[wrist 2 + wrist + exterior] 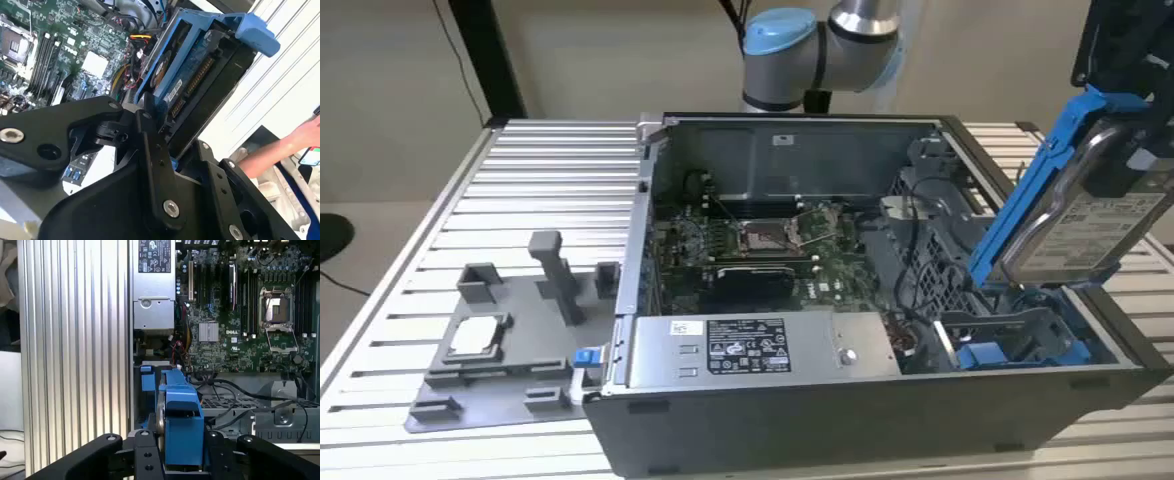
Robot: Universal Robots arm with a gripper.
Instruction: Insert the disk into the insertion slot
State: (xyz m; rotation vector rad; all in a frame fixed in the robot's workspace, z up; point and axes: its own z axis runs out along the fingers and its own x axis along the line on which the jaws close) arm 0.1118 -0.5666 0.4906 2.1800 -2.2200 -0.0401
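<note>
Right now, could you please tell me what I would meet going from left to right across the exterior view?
Small silver chip on the grey fixture → long grey metal box with the sticker → disk in its blue carrier, tilted.

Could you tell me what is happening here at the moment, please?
The robot arm's gripper is shut on the disk, a silver drive in a blue carrier, and holds it tilted above the open computer case. Its lower end is just over the insertion slot at the exterior view's right, but it is not seated. A person's arm shows in the second wrist view.
</note>
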